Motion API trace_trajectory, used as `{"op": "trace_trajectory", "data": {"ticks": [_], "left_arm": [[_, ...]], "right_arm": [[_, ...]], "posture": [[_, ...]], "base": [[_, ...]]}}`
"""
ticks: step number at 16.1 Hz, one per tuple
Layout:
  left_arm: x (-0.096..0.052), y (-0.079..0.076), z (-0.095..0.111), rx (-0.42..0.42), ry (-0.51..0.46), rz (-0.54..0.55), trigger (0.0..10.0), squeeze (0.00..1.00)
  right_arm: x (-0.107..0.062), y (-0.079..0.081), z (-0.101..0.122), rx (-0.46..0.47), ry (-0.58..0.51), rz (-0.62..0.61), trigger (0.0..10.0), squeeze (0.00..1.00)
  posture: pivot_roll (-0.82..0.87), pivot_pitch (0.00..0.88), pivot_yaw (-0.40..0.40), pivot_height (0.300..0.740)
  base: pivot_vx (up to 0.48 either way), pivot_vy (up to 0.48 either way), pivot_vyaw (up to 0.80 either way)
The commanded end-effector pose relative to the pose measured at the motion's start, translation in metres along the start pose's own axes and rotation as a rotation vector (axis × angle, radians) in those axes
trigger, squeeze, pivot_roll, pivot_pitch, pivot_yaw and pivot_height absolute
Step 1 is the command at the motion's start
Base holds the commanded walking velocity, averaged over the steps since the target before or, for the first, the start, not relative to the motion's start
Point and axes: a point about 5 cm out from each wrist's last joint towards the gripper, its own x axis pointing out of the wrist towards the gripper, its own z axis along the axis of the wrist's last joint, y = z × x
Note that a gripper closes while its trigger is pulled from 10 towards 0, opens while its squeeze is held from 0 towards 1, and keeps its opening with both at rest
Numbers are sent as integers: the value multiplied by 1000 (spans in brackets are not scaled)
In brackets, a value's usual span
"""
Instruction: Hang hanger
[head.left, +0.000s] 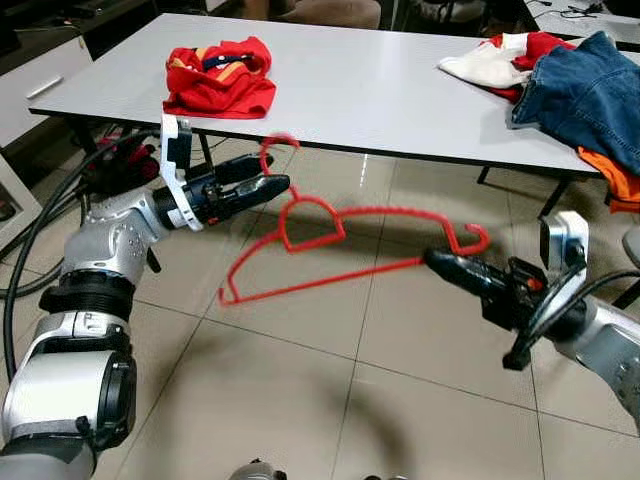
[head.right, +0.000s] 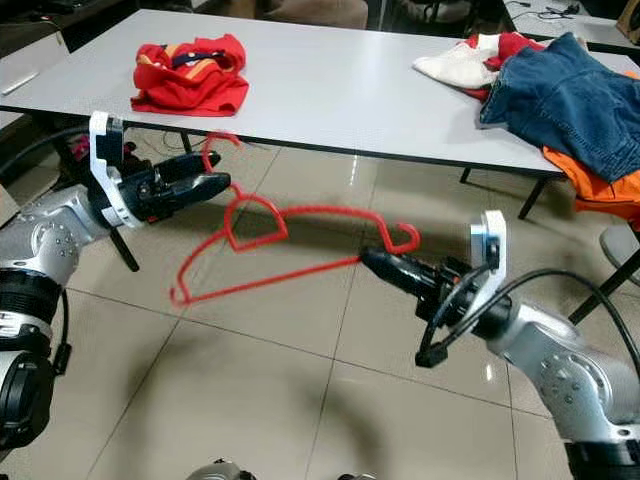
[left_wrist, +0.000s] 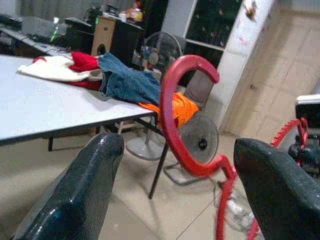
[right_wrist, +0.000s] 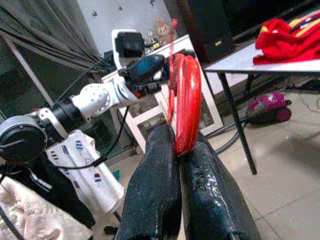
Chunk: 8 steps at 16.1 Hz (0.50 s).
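Right gripper: nearest the body on the right, black fingers clenched on the shoulder end of the hanger; the right wrist view shows both pads pressed flat against the red loop
Hanger: red, thin and glossy, probably plastic; a straight lower bar, curved shoulders with small notches, a curled hook at the top; held in the air above the floor, tilted, in front of the table edge
Left gripper: further forward on the left, at the hook end; in the left wrist view the two fingers stand apart with the hook's neck between them, so the jaws are released, not pinching
Floor: pale glazed tiles with dark joints, shiny enough to throw reflections
Table: white smooth top on dark legs, beyond the hanger
Red garment: soft crumpled cloth on the table's left part
Jeans: heavy blue denim heaped with white, red and orange cloth at the right end
Progress: early; the hanger is lifted and held at one end, but no rail or hook to hang it on can be made out, so the hanging itself is all left to do
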Motion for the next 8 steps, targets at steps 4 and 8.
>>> {"op": "trace_trajectory", "data": {"ticks": [4, 8], "left_arm": [[-2, -1, -14, -95, 1, 1, 10000, 0], [12, -9, -26, -135, 15, -64, 10000, 0]], "right_arm": [[1, 1, 9, -31, -49, -3, 0, 0], [6, 4, 7, -26, -36, 32, 0, 0]], "posture": [[-84, 20, 21, 740], [-86, 9, 13, 740]], "base": [[0, 0, 0], [0, 0, 0]]}}
